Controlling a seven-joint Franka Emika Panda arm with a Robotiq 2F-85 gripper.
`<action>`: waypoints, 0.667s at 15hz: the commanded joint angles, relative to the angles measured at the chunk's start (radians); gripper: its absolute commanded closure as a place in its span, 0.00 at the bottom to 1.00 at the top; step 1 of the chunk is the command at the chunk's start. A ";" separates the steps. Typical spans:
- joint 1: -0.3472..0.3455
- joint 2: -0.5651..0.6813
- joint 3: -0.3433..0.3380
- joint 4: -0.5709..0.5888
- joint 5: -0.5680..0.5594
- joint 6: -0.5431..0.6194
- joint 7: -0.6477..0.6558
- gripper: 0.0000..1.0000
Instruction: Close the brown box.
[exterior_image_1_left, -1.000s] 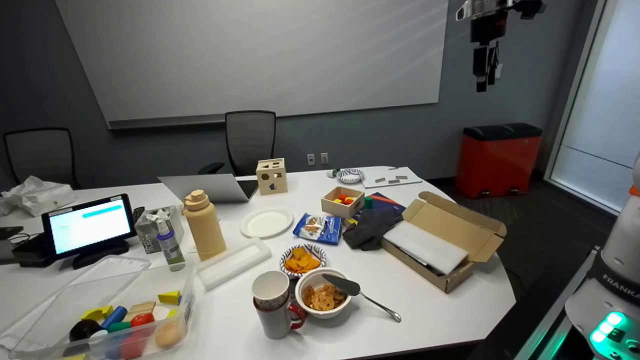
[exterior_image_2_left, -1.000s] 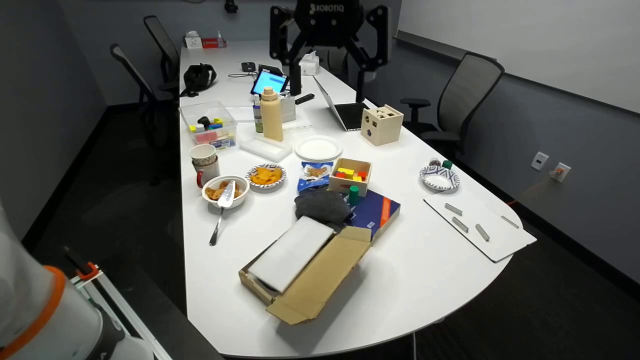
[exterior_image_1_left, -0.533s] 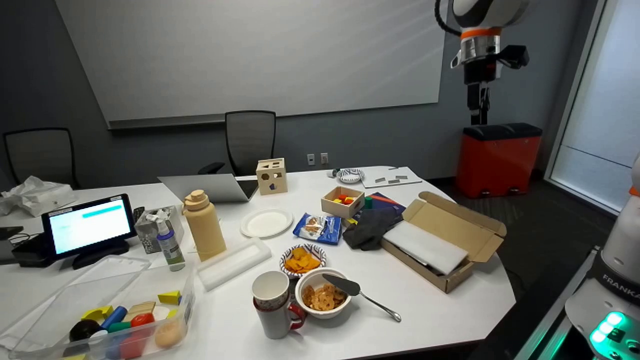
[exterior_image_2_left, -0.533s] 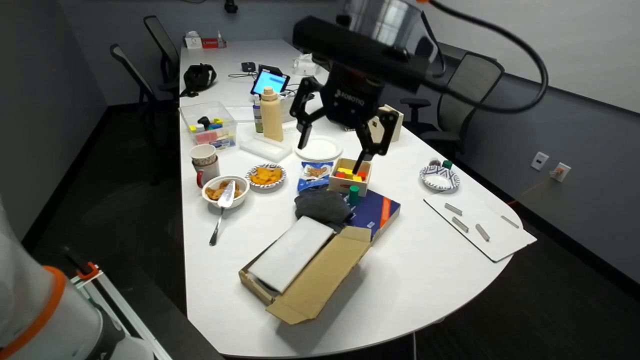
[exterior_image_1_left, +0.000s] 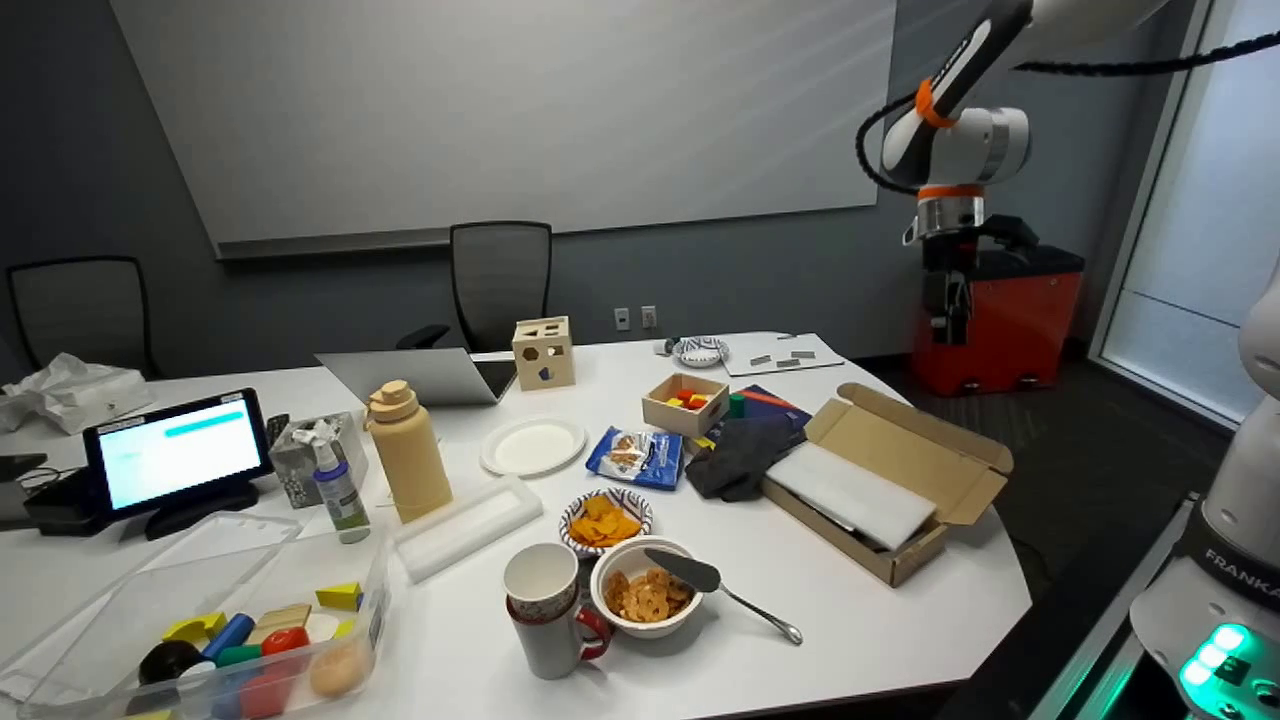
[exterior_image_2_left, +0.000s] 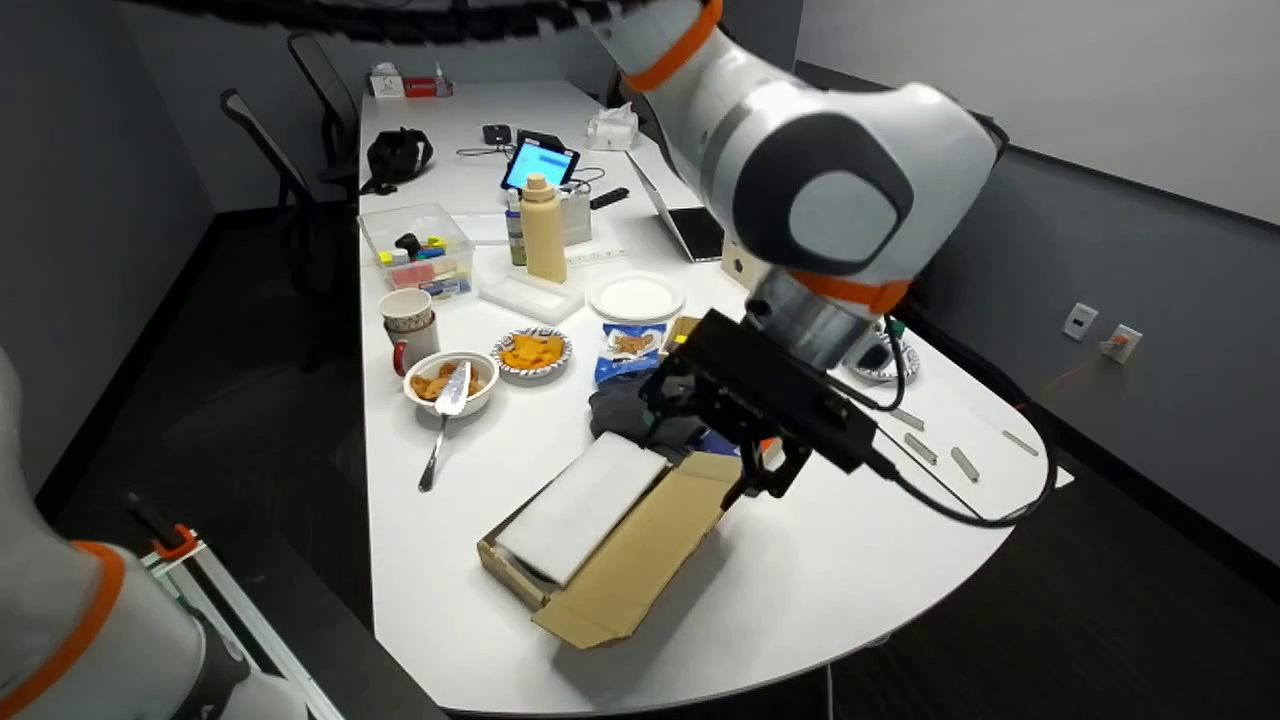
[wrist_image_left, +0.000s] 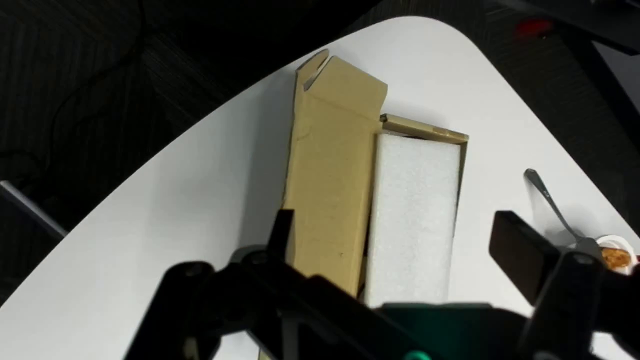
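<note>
Brown box (wrist_image_left: 327, 165) of matt cardboard below the matt pincer (wrist_image_left: 400, 235), grainy foam-like slab (wrist_image_left: 415, 215) in it, smooth counter (wrist_image_left: 200, 185) beneath, soft matt cloth (exterior_image_1_left: 740, 460), glossy plastic snack bag (exterior_image_1_left: 635, 457), well apart from the pincer a shiny metal cake server (exterior_image_2_left: 453, 393), smooth wooden cube (exterior_image_1_left: 543, 362), clear plastic bin (exterior_image_2_left: 395, 225)

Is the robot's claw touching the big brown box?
Apart. In an exterior view, the gripper hangs above the brown box, with the red bin showing between them.

White arm (exterior_image_2_left: 735, 120), orange bands (exterior_image_2_left: 850, 291), black ribbed cable (exterior_image_1_left: 1150, 69), silver collar (exterior_image_1_left: 951, 213), black gripper (wrist_image_left: 400, 237)
</note>
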 joint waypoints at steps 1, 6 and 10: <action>-0.080 0.167 0.070 0.054 0.099 0.100 -0.072 0.00; -0.137 0.305 0.164 0.088 0.118 0.245 -0.065 0.00; -0.160 0.368 0.209 0.112 0.103 0.296 -0.052 0.00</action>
